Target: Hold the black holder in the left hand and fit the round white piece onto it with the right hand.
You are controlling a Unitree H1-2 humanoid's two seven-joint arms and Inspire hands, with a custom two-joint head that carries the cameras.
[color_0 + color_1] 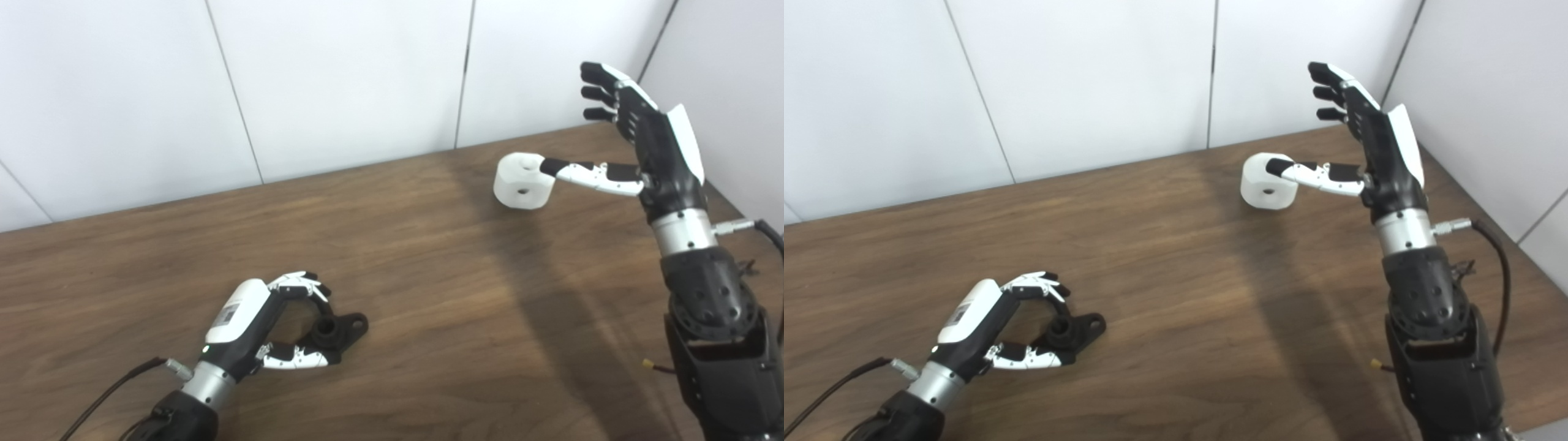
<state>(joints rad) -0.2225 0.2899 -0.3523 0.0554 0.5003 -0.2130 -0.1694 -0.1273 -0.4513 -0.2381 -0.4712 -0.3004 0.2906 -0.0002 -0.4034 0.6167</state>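
Black holder is cupped on the table by the left hand's curled fingers; round white piece lies clear of the spread-open right hand's thumb.

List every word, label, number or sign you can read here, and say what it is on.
No readable text anywhere.
Left hand: a small grey label patch on its white back cover, too blurred to read.
Right hand, white piece, black holder, table, wall panels: no markings visible.
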